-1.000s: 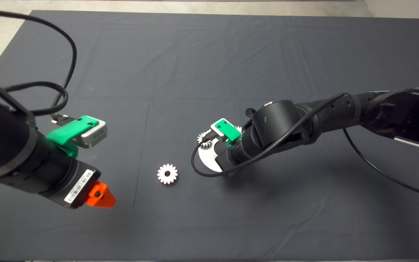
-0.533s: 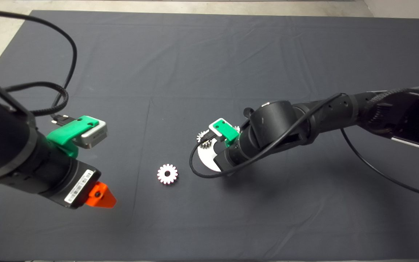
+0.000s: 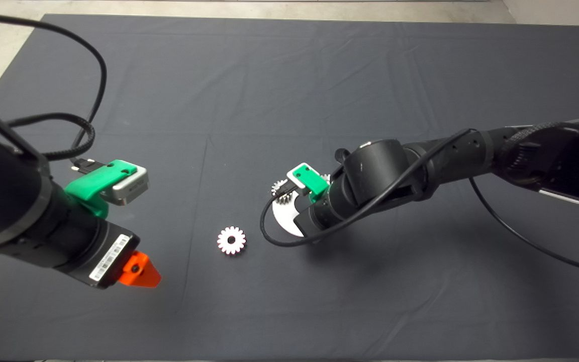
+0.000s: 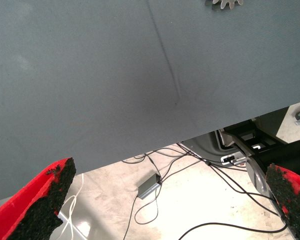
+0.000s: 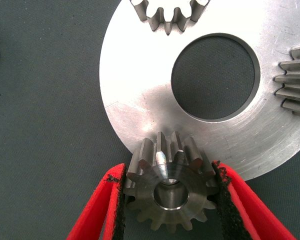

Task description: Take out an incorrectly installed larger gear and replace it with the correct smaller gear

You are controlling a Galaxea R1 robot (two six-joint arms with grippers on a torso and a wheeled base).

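The larger gear (image 3: pixel 231 240) lies flat on the mat, left of a round silver plate (image 3: pixel 284 222) with a wide centre hole (image 5: pixel 215 76). My right gripper (image 5: pixel 167 172) is shut on the smaller gear (image 5: pixel 170 192) and holds it at the plate's rim, partly over the plate. Two other small gears (image 5: pixel 170 15) (image 5: pixel 295 80) sit on the plate's edge. In the head view the right wrist (image 3: pixel 329 201) hides the held gear. My left gripper (image 3: pixel 141 271) hovers open at the mat's near left; teeth of the larger gear (image 4: pixel 225 2) show in its wrist view.
The right arm's cable (image 3: pixel 274 236) loops over the mat beside the plate. Beyond the mat's near edge the left wrist view shows floor with cables and a small grey box (image 4: pixel 149 186).
The right wrist has crept slightly to the left over the plate, with the small gear still held. The left arm and the larger gear have not moved.
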